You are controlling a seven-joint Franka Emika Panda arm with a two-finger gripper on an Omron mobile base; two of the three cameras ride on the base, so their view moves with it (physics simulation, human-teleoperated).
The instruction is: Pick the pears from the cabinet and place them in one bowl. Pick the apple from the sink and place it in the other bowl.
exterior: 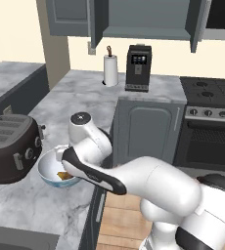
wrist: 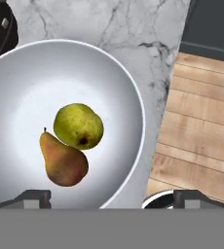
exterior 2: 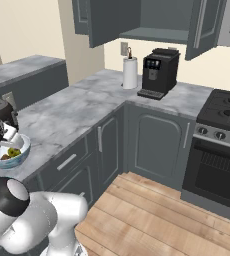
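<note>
Hand view | gripper jaws apart | smooth round bowl | glossy pears touching

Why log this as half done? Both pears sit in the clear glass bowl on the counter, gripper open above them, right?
Wrong bowl. Both pears, the yellow-green one and the brownish-red one, lie touching in the white and pale blue bowl, not a clear glass one; the hand view shows its white inside. The gripper is open above them, as you said.
</note>
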